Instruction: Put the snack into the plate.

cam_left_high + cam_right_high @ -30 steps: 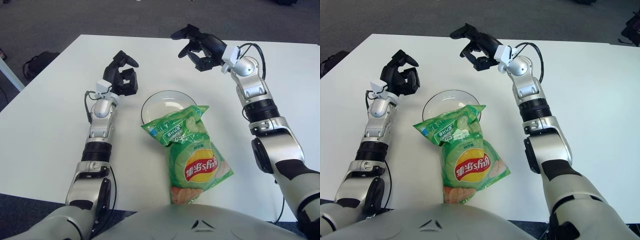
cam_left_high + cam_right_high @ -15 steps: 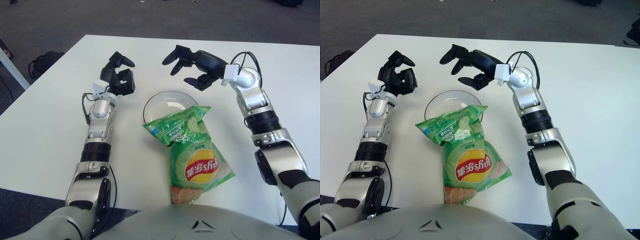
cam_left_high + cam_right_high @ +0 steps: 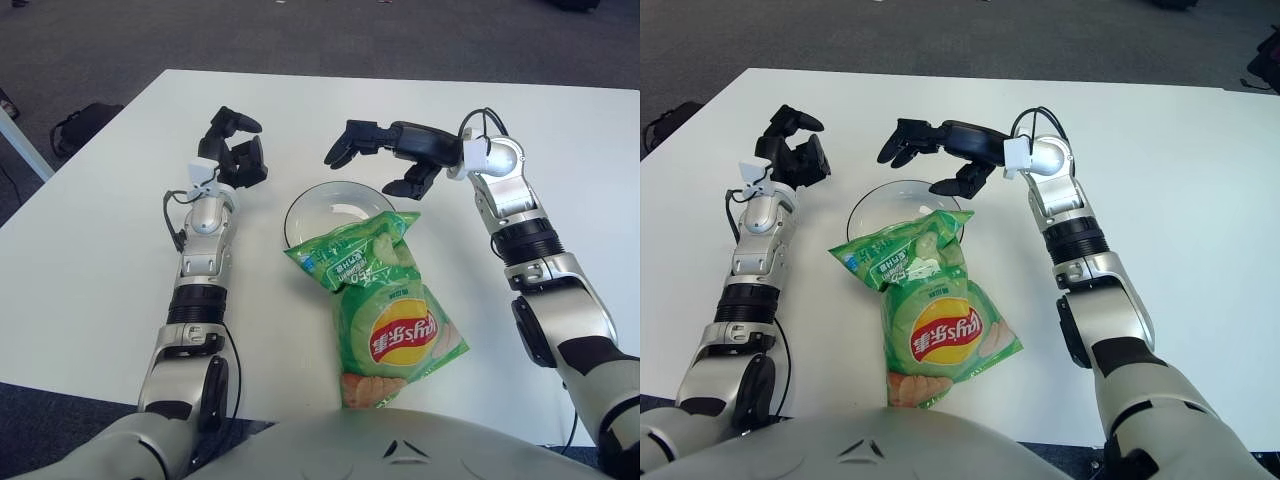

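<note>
A green snack bag lies in front of me. Its crumpled upper end (image 3: pixel 352 250) rests partly on the near rim of the white plate (image 3: pixel 325 204). Nearer to me, the rest of the bag (image 3: pixel 397 332) with a red and yellow logo lies flat on the table. My right hand (image 3: pixel 381 159) hovers over the plate's far side, fingers spread, holding nothing. My left hand (image 3: pixel 236 156) shows left of the plate, fingers loosely curled around nothing.
The white table (image 3: pixel 90 250) reaches to the far edge, with dark carpet beyond. A dark bag (image 3: pixel 78 125) sits on the floor off the left edge. A cable loops at my right wrist (image 3: pixel 490 130).
My right hand has swung down and left from above the table's far side to just over the plate, fingers spreading. The left hand barely shifted. The bag has not moved.
</note>
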Robot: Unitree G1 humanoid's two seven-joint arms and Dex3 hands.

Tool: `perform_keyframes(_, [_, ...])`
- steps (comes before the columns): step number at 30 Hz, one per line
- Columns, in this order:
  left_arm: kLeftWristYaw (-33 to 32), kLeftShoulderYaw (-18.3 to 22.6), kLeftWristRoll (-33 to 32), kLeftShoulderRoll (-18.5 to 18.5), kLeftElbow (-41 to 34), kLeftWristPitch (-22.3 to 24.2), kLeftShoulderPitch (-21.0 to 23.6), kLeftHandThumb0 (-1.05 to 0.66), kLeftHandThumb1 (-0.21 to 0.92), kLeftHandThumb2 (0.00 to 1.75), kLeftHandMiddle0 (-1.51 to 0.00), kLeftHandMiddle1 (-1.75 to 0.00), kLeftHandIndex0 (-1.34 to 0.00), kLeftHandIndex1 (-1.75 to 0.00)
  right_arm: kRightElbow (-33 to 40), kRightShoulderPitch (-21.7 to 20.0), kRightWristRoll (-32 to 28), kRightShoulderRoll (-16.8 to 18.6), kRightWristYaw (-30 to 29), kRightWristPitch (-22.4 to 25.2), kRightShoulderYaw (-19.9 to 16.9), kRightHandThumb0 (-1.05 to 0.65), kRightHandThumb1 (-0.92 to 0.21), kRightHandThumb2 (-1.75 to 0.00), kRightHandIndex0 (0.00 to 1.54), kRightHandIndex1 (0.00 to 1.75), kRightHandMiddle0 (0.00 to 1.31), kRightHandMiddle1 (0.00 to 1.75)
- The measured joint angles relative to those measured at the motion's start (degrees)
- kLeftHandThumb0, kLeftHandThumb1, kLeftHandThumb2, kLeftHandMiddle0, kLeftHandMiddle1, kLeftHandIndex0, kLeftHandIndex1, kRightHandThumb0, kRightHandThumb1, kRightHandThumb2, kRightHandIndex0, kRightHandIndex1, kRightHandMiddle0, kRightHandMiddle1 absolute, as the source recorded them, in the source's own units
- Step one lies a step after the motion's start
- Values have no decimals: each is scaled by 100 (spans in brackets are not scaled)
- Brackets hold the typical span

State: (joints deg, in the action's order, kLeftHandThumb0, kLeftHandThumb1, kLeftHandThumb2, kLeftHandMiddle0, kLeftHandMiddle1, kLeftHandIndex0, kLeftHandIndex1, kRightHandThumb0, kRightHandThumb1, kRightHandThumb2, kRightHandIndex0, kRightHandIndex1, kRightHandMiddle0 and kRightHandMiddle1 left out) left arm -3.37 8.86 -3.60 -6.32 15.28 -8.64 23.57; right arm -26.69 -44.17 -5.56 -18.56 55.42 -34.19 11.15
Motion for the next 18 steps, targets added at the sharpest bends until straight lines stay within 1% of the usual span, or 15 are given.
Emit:
perform_keyframes(4, [-55, 14, 0, -1, -53, 124, -1, -42, 53, 104, -116, -175, -44, -175, -146, -38, 238, -2, -265, -439, -10, -65, -92, -60, 21, 47, 0, 93])
perform_keyframes(9, [-123, 21, 29, 2, -92, 161, -4, -42, 53, 105, -115, -175, -45, -175, -178, -119, 326, -21, -363, -585, 12, -66, -90, -56, 21, 48, 0, 92])
perform_keyframes(11, [-235, 25, 95, 13, -104, 162, -4, -42, 52, 106, -114, -175, -46, -175, -177, -148, 317, -41, -297, -582, 46, -65, -89, -55, 20, 47, 0, 91])
perform_keyframes(14, [-431, 42, 213, 36, -118, 192, -4, -42, 50, 108, -113, -175, -47, -175, -154, -154, 200, -87, -30, -487, 142, -64, -86, -55, 19, 45, 0, 91])
perform_keyframes(18, [-634, 81, 252, 88, -149, 309, -3, -43, 48, 111, -115, -175, -48, -175, -143, -132, 126, -108, 319, -390, 283, -61, -77, -62, 19, 37, 0, 87])
